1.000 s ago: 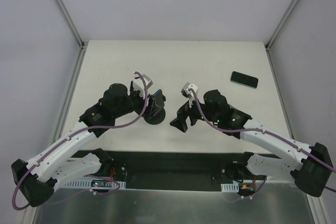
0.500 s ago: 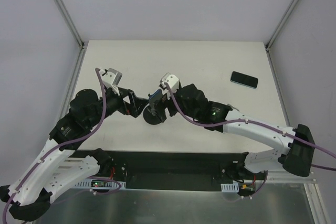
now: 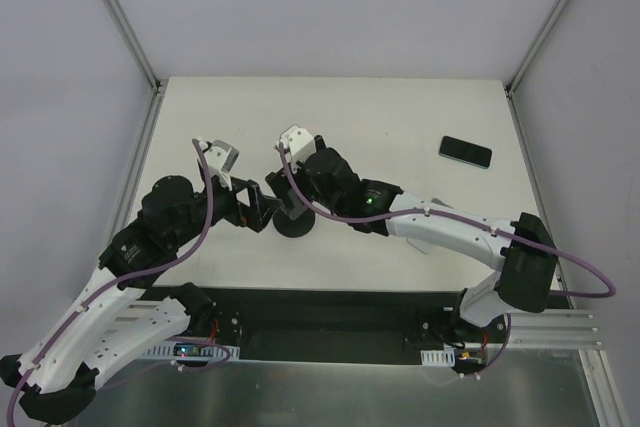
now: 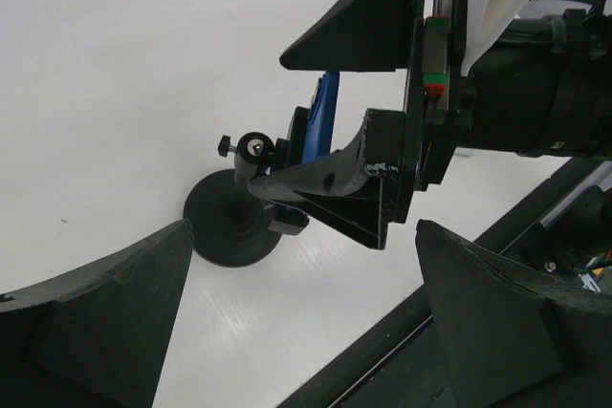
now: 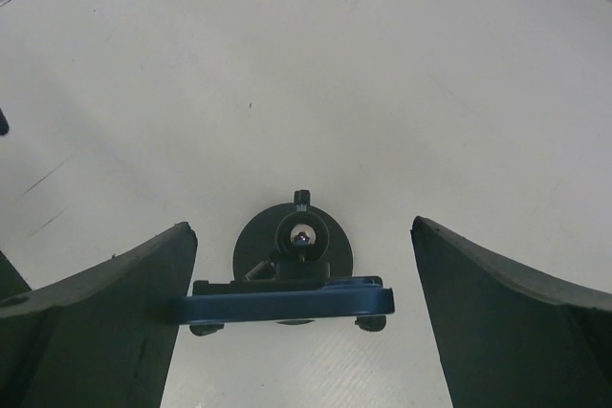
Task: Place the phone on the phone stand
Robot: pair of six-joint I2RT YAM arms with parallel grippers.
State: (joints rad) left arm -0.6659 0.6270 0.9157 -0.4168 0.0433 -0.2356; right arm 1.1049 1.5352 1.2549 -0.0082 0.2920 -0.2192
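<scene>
Table (image 3: 400, 112): phone (image 3: 465, 151) apart from right hand (image 3: 299, 204)

My white-shelled left arm (image 3: 105, 295) rose from its base at the near left corner and bent inward at the elbow, with the black left wrist (image 3: 170, 212) aimed to the right. My black, wedge-shaped left fingers (image 4: 105, 317) stood spread wide and held nothing. My white right arm (image 3: 450, 232) stretched long and leftward past the middle, ending in the black right wrist (image 3: 335, 182). My black right fingers (image 5: 100, 317) pointed mostly level, to the left, splayed just as wide and empty, close beside my left ones.
</scene>
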